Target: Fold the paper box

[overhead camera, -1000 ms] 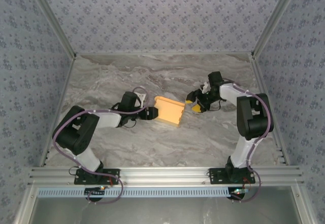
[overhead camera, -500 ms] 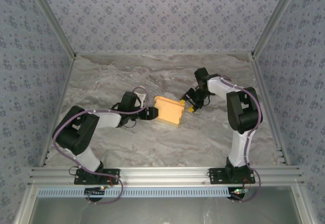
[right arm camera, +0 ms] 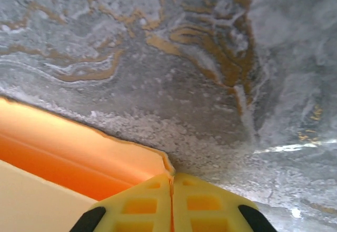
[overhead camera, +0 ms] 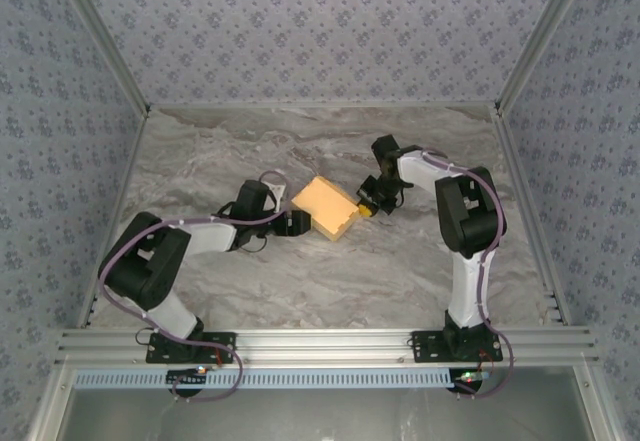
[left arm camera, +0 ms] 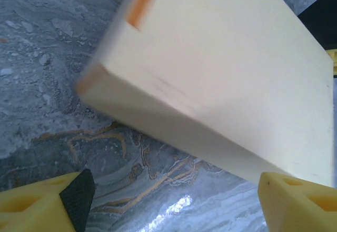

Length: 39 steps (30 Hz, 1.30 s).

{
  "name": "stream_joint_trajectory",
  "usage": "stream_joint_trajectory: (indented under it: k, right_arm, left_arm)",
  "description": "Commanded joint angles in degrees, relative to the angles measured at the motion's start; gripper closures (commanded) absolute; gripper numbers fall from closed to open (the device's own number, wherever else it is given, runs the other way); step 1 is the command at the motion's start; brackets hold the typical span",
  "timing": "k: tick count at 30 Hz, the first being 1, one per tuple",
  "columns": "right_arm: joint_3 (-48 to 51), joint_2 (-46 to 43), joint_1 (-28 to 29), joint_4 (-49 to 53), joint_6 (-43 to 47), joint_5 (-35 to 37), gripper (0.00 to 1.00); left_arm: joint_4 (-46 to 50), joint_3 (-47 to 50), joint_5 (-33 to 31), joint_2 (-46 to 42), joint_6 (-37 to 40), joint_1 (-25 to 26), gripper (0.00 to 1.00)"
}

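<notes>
- Currently, the paper box (overhead camera: 327, 208) lies near the middle of the counter (overhead camera: 300, 291), between the two arms. Its broad pale top face is folded over and roughly level.
- Right end effector (overhead camera: 369, 206): closed at the box's right corner. In the right wrist view a thin flap edge runs into the seam between the two pads, so it appears to be pinching that flap. How deep the bite goes cannot be told.
- Left end effector (overhead camera: 299, 223): wide open, just beside the box's left side, with no contact evident. The left wrist view shows bare counter between its fingers (left arm camera: 42, 205) and the box wall.
- Step in hand, as judged: seat the right-hand flap while keeping the body from sliding.
- Guide the flap along its crease. Thin card buckles if pushed off-axis, so move in line with the fold.
- Bring the left end effector up as a backstop against the opposite side before applying force. The box is light and likely to skate on the smooth counter.
- Keep pressure on the top face low to avoid denting it.
- Release only once the flap sits flush.
</notes>
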<state>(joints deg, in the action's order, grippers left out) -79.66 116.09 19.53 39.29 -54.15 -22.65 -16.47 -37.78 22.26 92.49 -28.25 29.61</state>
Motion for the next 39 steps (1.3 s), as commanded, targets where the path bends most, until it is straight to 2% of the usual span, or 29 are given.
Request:
stream_joint_trajectory:
  k: [1,5,9,15,19,24,29,34,39]
  right_arm:
    - [-0.9,-3.3,0.5,-0.7,1.3,3.0,0.93]
    - [-1.0,-7.2,2.1,-1.5,6.6,7.7,0.92]
    - [-0.7,-12.4,4.8,-3.5,16.4,16.0,0.91]
    - [5.4,-19.9,9.9,-16.1,34.8,26.5,0.91]
    - [10.4,-23.2,10.1,-25.1,42.0,24.0,0.89]
    - [16.9,-26.8,10.3,-33.8,51.3,18.9,0.9]
    - [19.3,-27.8,10.7,-36.3,53.0,15.6,0.89]
    - [21.7,-29.4,13.3,-38.4,53.0,17.4,0.86]
    - [28.7,-32.8,16.7,-45.9,58.0,18.0,0.82]
  left_arm:
    - [1.8,0.2,-1.1,-5.4,-1.9,-0.7,0.14]
    - [3.2,0.6,-3.1,-12.5,-3.1,-2.0,0.11]
    - [7.1,0.5,-6.7,-19.7,-4.1,-4.7,0.07]
    - [8.3,1.5,-6.8,-20.4,-7.5,-10.7,0.05]
    - [4.6,3.0,-5.5,-18.8,-9.1,-11.4,0.06]
    - [2.7,4.3,-8.0,-17.8,-10.1,-11.4,0.06]
    - [-4.9,7.4,-3.1,-15.2,-11.9,-10.3,0.08]
    - [-5.1,9.7,-7.2,-13.9,-13.2,-5.5,0.08]
    - [-5.9,10.9,-11.1,-12.6,-15.7,-2.9,0.09]
